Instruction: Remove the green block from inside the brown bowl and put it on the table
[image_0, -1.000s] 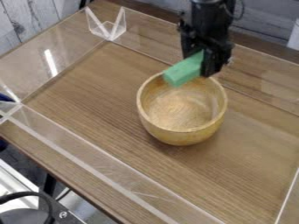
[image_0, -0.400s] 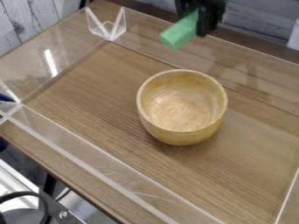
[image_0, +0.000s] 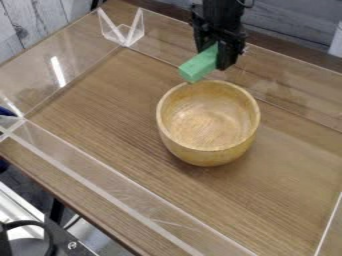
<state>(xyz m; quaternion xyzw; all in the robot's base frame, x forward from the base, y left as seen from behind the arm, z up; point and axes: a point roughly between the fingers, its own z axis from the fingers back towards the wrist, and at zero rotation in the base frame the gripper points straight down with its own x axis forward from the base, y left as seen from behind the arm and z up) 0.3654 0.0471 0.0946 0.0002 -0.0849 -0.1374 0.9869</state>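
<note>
My black gripper (image_0: 214, 62) points down over the back of the table (image_0: 94, 110), just beyond the far rim of the brown bowl (image_0: 209, 122). It is shut on the green block (image_0: 198, 67), which hangs tilted from the fingers, above the tabletop and outside the bowl. The bowl stands upright at the middle of the table, and its speckled pale inside holds nothing.
Clear acrylic walls (image_0: 40, 80) border the tabletop on all sides. A clear V-shaped stand (image_0: 122, 28) sits at the back left corner. Bare wood lies left of and in front of the bowl.
The gripper lifted the green block out of the bowl, carried it up and to the left, then came down behind the bowl's far rim.
</note>
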